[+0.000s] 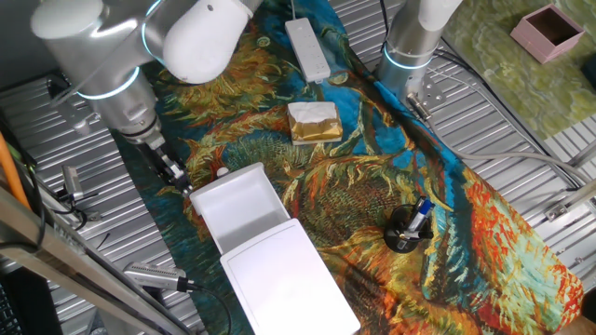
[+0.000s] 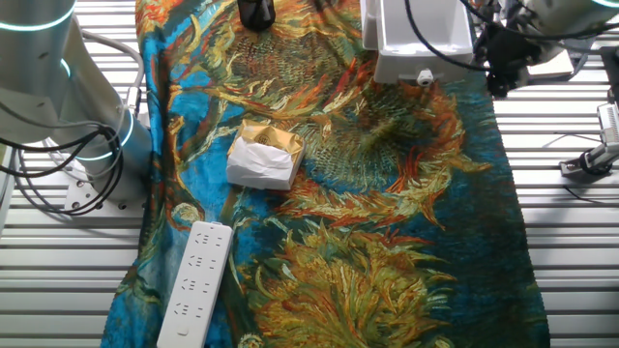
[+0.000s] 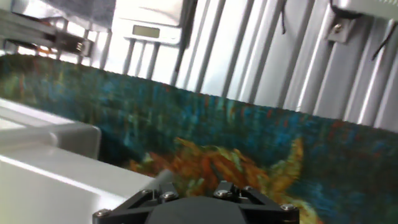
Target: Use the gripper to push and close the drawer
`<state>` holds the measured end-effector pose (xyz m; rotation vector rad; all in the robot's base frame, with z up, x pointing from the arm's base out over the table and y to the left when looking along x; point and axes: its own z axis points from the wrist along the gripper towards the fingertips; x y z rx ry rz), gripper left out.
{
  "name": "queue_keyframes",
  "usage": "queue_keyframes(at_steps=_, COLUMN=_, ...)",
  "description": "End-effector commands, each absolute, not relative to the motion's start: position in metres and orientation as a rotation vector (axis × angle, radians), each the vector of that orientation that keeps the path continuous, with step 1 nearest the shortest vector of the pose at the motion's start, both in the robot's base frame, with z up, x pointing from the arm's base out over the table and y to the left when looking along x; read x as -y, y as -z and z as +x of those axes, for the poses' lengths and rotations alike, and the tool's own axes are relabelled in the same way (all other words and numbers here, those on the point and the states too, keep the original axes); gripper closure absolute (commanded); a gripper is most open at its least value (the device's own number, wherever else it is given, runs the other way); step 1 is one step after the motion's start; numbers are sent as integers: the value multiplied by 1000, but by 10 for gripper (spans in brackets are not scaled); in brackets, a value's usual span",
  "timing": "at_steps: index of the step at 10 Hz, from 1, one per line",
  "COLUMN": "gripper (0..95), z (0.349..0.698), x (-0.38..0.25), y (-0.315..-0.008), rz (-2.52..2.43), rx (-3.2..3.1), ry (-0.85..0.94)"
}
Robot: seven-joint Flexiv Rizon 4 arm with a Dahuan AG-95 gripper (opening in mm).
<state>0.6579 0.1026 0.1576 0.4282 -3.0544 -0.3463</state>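
The drawer point(image 1: 240, 203) is a shallow white tray pulled out of the flat-topped white box point(image 1: 291, 279). My gripper point(image 1: 179, 179) is small and black and sits just off the drawer's far left corner, close to its outer wall. In the other fixed view the gripper point(image 2: 503, 63) is right of the drawer point(image 2: 426, 39). In the hand view the drawer's white wall point(image 3: 50, 134) fills the lower left, and only the gripper's black base point(image 3: 196, 190) shows. The fingertips are hidden there, so I cannot tell whether the gripper is open or shut.
A tan-and-white block point(image 1: 314, 122) and a white power strip point(image 1: 308, 48) lie farther back on the patterned cloth. A black pen holder point(image 1: 407, 229) stands at the right. The second arm's column point(image 1: 414, 37) is at the back, with a pink box point(image 1: 549, 28) beyond.
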Motion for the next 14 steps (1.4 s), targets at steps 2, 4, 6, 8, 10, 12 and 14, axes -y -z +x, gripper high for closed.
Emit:
queue_keyframes(at_steps=2, gripper=570, z=655, x=-127, y=-153, rz=336, rx=3076, ry=396)
queue_keyframes(at_steps=4, gripper=570, z=652, x=-141, y=-151, rz=291, rx=3089, ry=418)
queue_keyframes(at_steps=6, gripper=570, z=648, x=-157, y=-149, rz=220, rx=3096, ry=452)
queue_keyframes(at_steps=8, gripper=570, z=644, x=-171, y=-147, rz=174, rx=3102, ry=456)
queue_keyframes(at_steps=10, gripper=570, z=643, x=-181, y=-146, rz=140, rx=3112, ry=457)
queue_keyframes(at_steps=12, gripper=570, z=641, x=-189, y=-146, rz=106, rx=3115, ry=460)
queue_keyframes(at_steps=14, gripper=570, z=640, x=-194, y=-146, rz=80, rx=3119, ry=465)
